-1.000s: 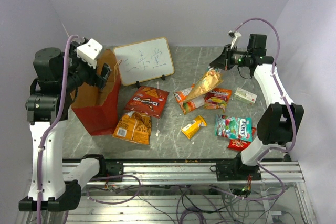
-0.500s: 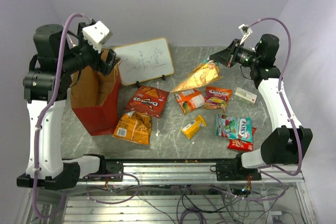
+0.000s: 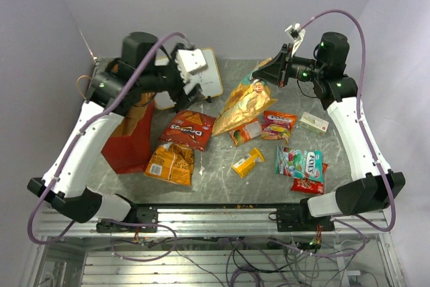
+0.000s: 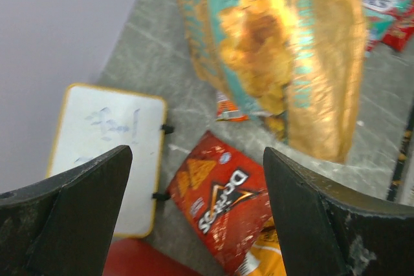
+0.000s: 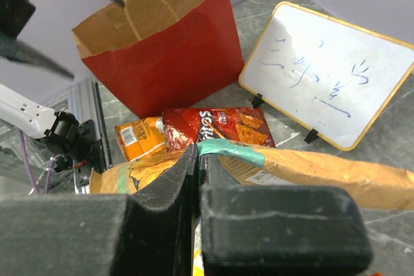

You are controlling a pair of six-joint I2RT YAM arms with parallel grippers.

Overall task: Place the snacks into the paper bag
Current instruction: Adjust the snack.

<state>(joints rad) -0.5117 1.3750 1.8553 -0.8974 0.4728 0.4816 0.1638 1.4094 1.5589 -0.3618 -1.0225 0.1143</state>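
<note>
Top camera looking down from high behind me, my wrist cameras hovering closer, all three sharing the Doritos bag (image 3: pixel 189 130) and white board (image 4: pixel 107 153).

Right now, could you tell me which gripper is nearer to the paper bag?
Left. The left gripper hovers open just right of the paper bag; the right gripper is far across the table, shut on a chip bag.
</note>
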